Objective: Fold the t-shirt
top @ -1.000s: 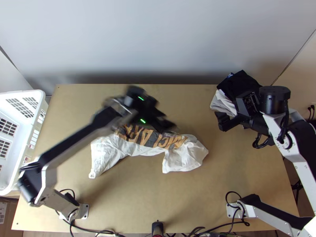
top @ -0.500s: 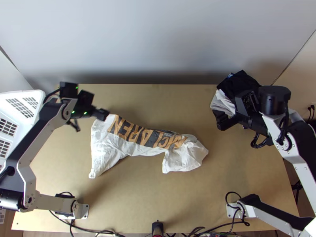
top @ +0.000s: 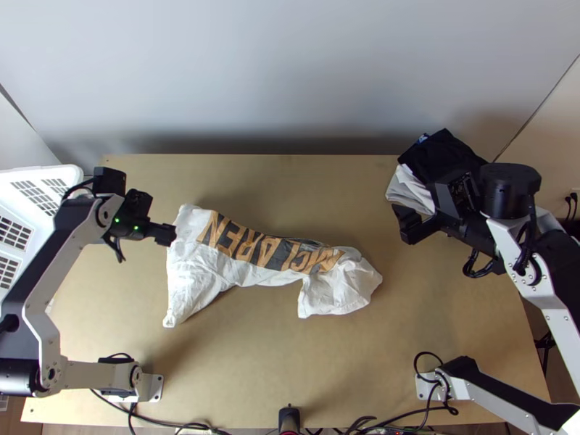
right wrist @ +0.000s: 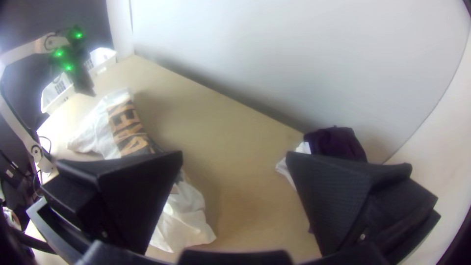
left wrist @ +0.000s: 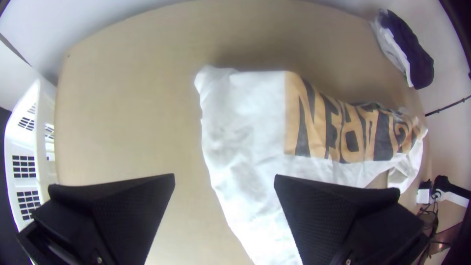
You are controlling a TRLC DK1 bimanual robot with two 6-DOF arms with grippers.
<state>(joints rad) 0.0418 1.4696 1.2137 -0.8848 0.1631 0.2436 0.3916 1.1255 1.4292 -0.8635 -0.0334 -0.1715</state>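
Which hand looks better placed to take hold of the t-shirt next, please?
Left, I'd judge: the left hand is open near the t-shirt, while the right hand, also open, is farther off, near the dark cloth.

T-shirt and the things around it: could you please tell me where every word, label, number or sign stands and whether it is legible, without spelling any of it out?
T-shirt: large capital letters in orange and dark tones, legible along most of the printed band, harder at its crumpled end.
Dark cloth: one small blue-and-white mark, too small to tell whether it is print.
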